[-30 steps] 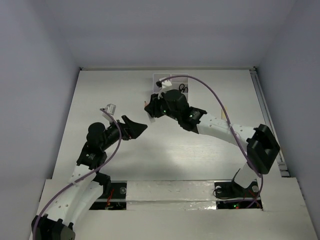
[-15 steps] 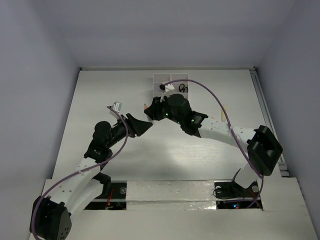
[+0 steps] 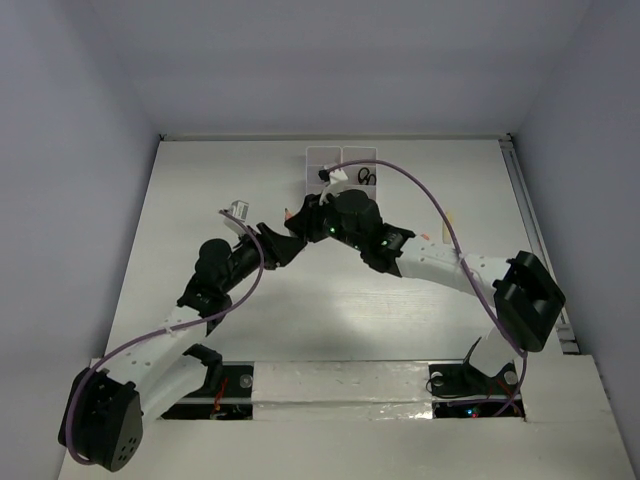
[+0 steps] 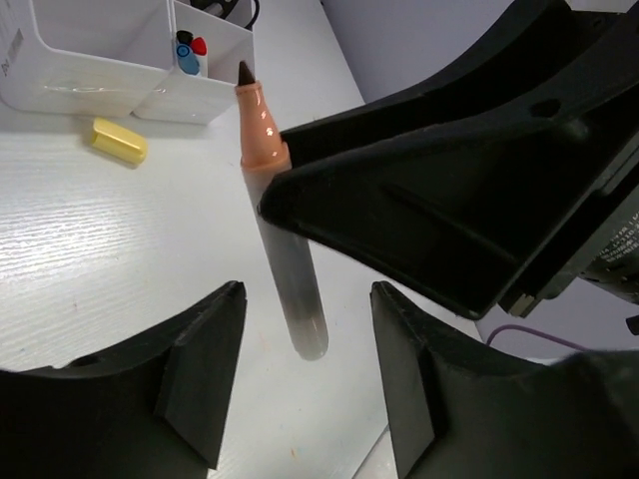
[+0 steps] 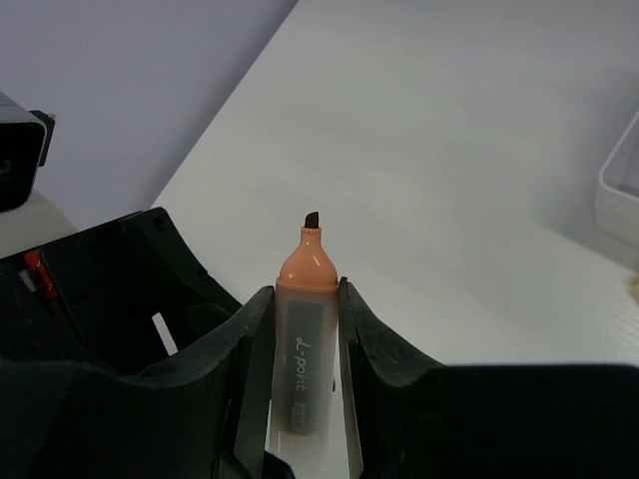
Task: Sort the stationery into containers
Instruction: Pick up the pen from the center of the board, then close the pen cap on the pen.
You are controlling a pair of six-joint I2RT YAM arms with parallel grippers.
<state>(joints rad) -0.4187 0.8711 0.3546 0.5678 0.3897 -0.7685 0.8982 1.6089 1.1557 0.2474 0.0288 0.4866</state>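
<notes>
The right gripper [image 5: 303, 299] is clamped on an uncapped orange-necked marker [image 5: 305, 349] over the tabletop [image 4: 90, 259], near the white organiser tray [image 4: 100, 75]. The left gripper [image 4: 308, 309] is about half open and closing, with the marker's rear end between its fingers, touching neither.

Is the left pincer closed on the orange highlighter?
No, the left pincer stands open on either side of the orange highlighter, which only the right pincer clamps.

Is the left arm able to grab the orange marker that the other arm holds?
Probably yes: the left gripper is open, and the free end of the orange marker pokes out of the right gripper towards it, nothing between.
</notes>
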